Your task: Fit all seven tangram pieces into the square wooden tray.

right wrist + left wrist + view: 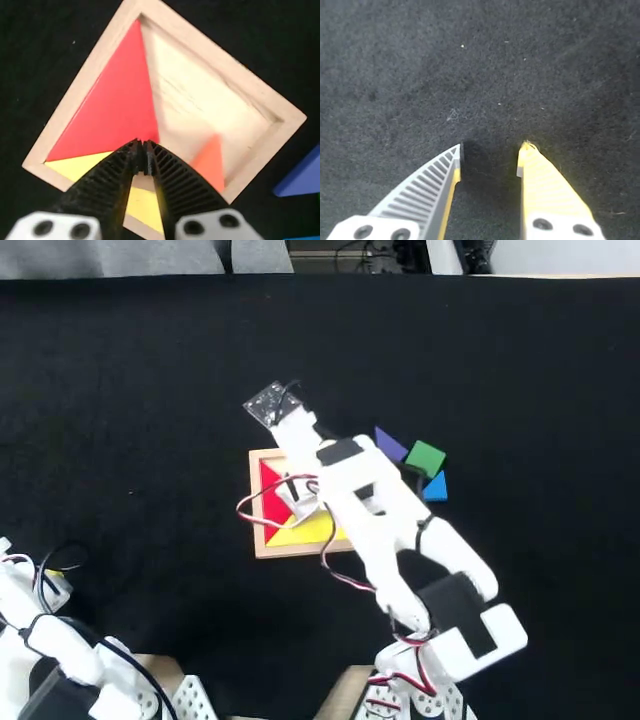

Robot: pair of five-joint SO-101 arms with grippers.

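Observation:
The square wooden tray point(89, 80) holds a large red triangle point(112, 115), a yellow triangle point(75, 165) and a small orange triangle point(210, 160); the rest of its floor is bare wood. My right gripper point(142, 146) is shut with nothing between its tips, which sit low over the spot where the red and yellow pieces meet. From above, the right arm point(360, 500) lies across the tray point(257, 510). A purple piece point(390, 445), a green square point(425, 456) and a blue triangle point(436, 487) lie on the cloth right of the tray. My left gripper point(490, 155) is open over bare black cloth.
The left arm point(40, 625) sits at the table's near-left corner, well away from the tray. A blue piece point(300, 172) lies just outside the tray's corner. Black cloth covers the table all round.

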